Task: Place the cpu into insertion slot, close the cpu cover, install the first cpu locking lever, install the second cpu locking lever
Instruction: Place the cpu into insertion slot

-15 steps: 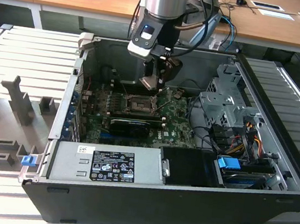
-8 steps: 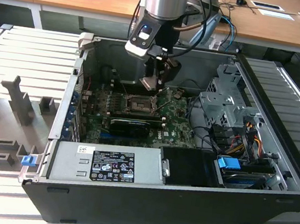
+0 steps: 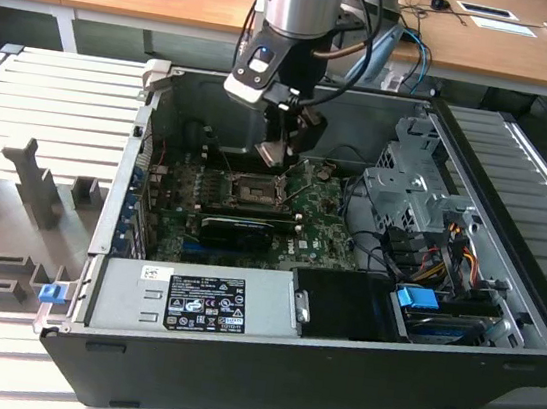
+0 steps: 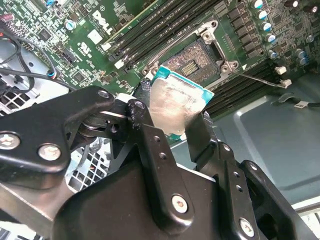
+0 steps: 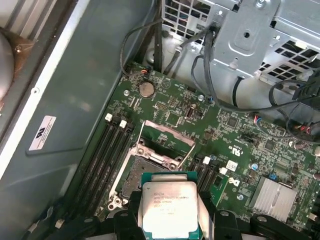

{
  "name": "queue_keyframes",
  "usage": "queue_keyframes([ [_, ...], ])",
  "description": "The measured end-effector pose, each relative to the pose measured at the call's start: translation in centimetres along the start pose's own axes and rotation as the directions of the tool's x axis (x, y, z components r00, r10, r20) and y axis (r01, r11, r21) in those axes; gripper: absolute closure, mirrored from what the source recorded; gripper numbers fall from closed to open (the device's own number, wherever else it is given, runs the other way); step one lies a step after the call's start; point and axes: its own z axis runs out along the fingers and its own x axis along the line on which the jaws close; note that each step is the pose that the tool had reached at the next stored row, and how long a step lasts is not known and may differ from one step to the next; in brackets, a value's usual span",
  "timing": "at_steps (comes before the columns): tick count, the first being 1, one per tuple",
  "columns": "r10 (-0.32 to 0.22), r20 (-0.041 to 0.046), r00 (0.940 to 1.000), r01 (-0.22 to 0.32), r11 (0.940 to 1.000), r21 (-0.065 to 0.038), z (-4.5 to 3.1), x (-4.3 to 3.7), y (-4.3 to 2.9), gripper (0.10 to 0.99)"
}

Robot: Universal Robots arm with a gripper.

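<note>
My gripper (image 3: 278,153) hangs inside the open computer case, shut on the cpu (image 3: 271,153), a flat square chip with a silvery top and green edge. In both wrist views the black fingers (image 4: 145,107) clamp two opposite edges of the cpu (image 4: 172,102) (image 5: 167,205). The chip hangs tilted a little above the insertion slot (image 5: 145,167) (image 4: 197,55) (image 3: 252,191), partly overlapping it in view. The socket is uncovered, and the cpu cover (image 5: 167,130) stands flipped back beyond it. Thin wire levers (image 4: 260,80) stick out beside the socket.
Long black memory slots (image 5: 107,155) run beside the socket. A black card (image 3: 240,228) lies in front of it. A metal drive cage (image 3: 412,187) with cables stands on the exterior view's right, and a grey power supply (image 3: 190,300) at the front. The case walls enclose everything.
</note>
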Motion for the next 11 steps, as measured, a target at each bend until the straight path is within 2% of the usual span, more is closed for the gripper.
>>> queue_keyframes([
  [11, 0.06, 0.005, 0.9982, -0.06, 0.9982, -0.001, 0.23, 0.0, -0.02, 0.557],
])
